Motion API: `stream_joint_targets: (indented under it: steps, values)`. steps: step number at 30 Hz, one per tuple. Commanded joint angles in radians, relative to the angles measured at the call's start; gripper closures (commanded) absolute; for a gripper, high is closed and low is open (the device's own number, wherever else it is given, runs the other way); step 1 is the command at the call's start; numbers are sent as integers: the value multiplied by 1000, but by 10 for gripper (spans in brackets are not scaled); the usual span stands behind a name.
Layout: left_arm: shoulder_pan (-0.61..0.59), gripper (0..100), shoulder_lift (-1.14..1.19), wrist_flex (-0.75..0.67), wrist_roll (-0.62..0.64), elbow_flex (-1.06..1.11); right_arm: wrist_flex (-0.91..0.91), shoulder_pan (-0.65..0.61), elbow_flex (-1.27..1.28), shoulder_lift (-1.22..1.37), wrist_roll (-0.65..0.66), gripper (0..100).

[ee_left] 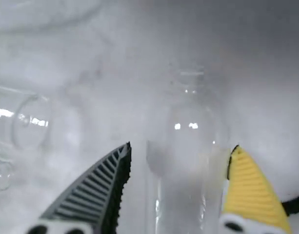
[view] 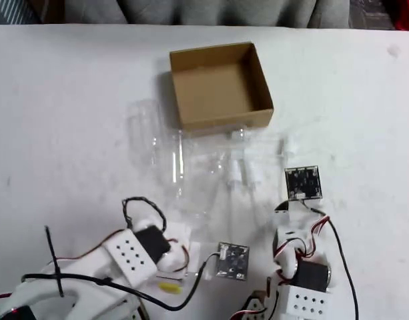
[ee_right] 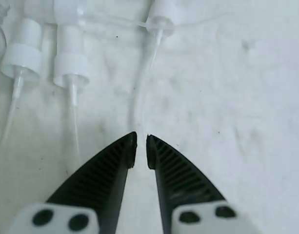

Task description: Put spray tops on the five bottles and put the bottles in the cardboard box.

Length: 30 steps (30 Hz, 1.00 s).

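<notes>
Left fingers (ee_left: 100, 190) wide open, straddling clear plastic bottle (ee_left: 188, 126) lying on white tabletop (ee_left: 266, 73). Likely lined up to grab it so top can go on; no clamp evident. Bottle's long axis runs between fingers, neck pointing away from them.

Right fingers (ee_right: 115, 175) nearly closed, holding nothing. White spray top (ee_right: 159, 19) lies ahead of tips, thin tube toward fingers, head away. Brown cardboard box (view: 224, 121) well beyond.

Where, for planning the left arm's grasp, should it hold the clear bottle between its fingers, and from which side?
Likely the straight body of the clear bottle, below the shoulder, from its base end, where the left gripper sits: walls are parallel, the neck points away, free for a top.
</notes>
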Motion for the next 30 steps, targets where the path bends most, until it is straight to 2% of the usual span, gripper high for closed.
stream_joint_targets:
  steps: [1, 7, 14, 23, 30]
  values:
    - [12, 709, 8, -72, 44, 2, -16, 10, 8, -8, 8, 981]
    - [4, 714, 65, -74, 52, -20, -16, 10, 8, -8, 9, 981]
    - [-28, 717, 352, -66, 117, -180, -16, 10, 8, -8, 9, 981]
    - [-12, 974, 398, -69, 107, -212, -16, 10, 8, -8, 9, 981]
    - [-18, 980, 398, -66, 115, -216, -16, 10, 8, -8, 9, 981]
